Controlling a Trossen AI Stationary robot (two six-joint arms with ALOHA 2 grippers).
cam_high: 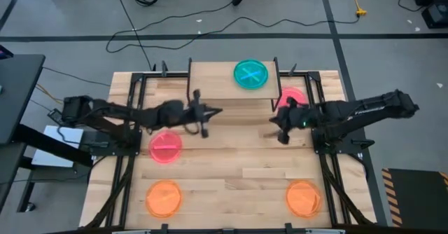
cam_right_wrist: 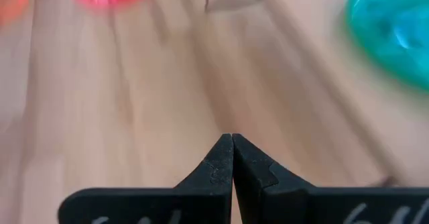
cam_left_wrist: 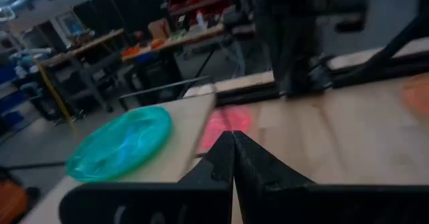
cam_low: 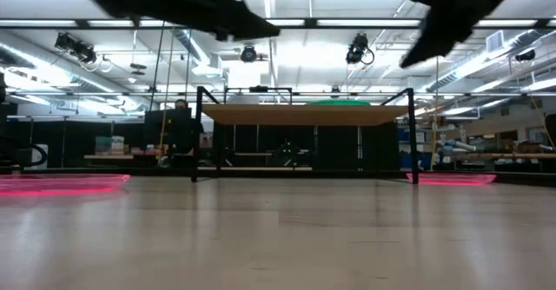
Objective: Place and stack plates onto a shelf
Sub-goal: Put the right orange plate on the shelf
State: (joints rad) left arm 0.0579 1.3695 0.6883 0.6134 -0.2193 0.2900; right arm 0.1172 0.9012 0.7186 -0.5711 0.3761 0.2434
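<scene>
The light-wood shelf [cam_high: 217, 80] stands at the table's far edge, and a teal plate [cam_high: 250, 74] lies flat on its right half. My left gripper [cam_high: 218, 111] is shut and empty, above the table just in front of the shelf. My right gripper [cam_high: 273, 119] is shut and empty, in front of the shelf's right end. A pink plate [cam_high: 166, 147] lies on the table at the left. Another pink plate [cam_high: 292, 95] lies right of the shelf, partly under my right arm. Two orange plates [cam_high: 164, 197] [cam_high: 304, 197] lie near the front edge.
The shelf's black legs [cam_low: 197, 134] [cam_low: 412, 134] stand on the tabletop. In the low view both arms hang well above the table, the left one [cam_low: 265, 29] and the right one [cam_low: 417, 56]. Black frame rails [cam_high: 129, 108] run along both table sides.
</scene>
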